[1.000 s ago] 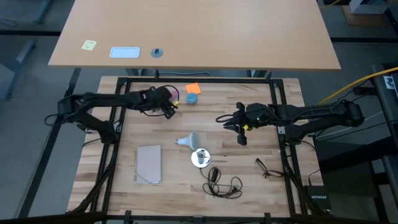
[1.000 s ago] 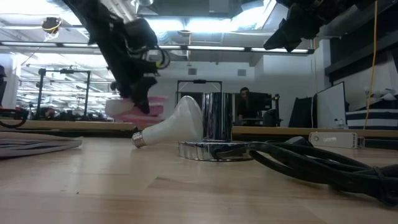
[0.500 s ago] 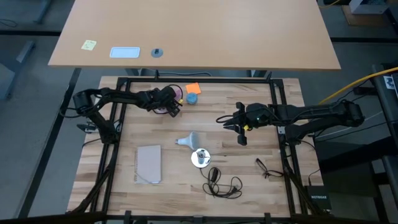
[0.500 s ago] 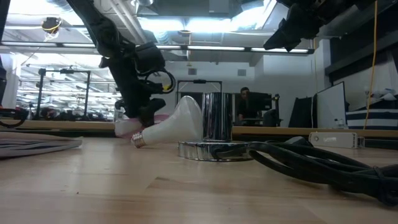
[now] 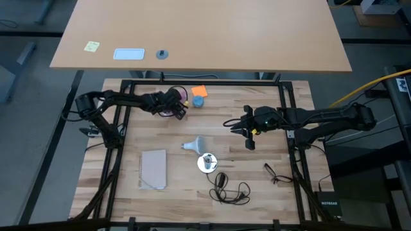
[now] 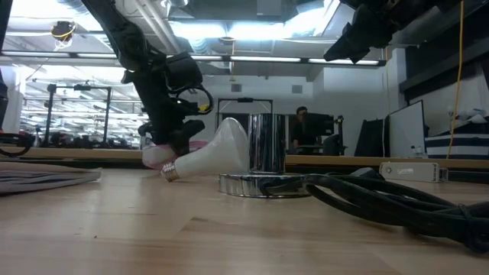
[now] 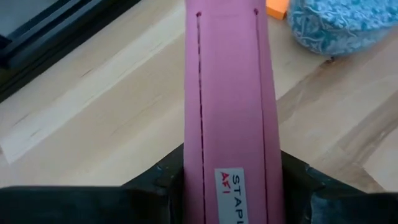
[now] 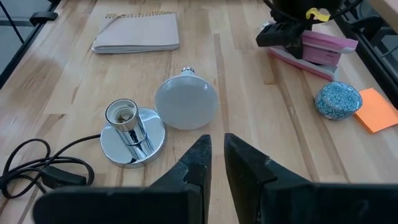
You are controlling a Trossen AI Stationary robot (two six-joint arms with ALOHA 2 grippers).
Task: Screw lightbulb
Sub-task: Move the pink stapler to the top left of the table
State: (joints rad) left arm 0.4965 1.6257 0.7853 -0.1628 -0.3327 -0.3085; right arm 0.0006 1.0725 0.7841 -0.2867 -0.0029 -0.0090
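High view shows you the lightbulb (image 5: 194, 145) lying on its side near the worktop (image 5: 257, 173) centre, just at 11 o'clock of the lamp base (image 5: 207, 163). Your left hand (image 5: 178, 108) grips the pink stapler (image 5: 174, 104). Your right hand (image 5: 236, 126), fingers almost closed and empty, hangs at 2 o'clock.

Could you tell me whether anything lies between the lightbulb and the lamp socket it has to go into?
Nothing visible does. The lightbulb lies on its side right beside the silver lamp base, whose upright socket is open and uncovered.
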